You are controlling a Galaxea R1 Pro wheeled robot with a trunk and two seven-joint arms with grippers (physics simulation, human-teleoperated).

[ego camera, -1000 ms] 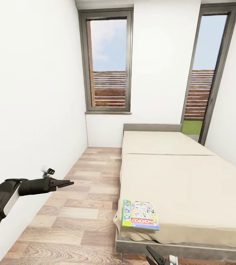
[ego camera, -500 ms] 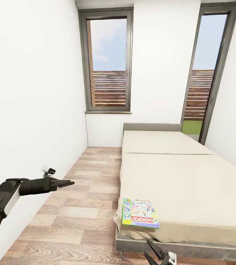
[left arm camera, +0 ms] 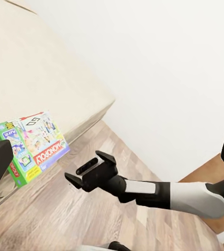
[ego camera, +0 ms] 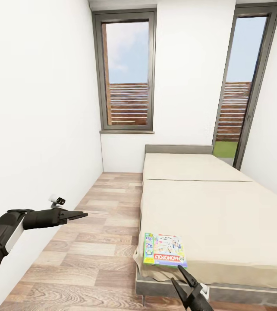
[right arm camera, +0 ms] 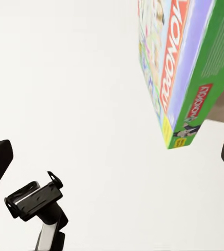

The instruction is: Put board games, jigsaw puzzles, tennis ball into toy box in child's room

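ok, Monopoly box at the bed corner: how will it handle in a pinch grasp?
The Monopoly box looks flat and rigid, so probably stiff. Being thin and wide, it may sag or pivot if pinched at one edge. It lies at the bed corner, edge reachable by the open right gripper; the soft mattress might give.

White walls [ego camera: 39, 108] enclose a wood-plank floor [ego camera: 95, 242]; two grey-framed windows [ego camera: 127, 73] show blue sky beyond the cream-mattressed bed [ego camera: 216, 207].
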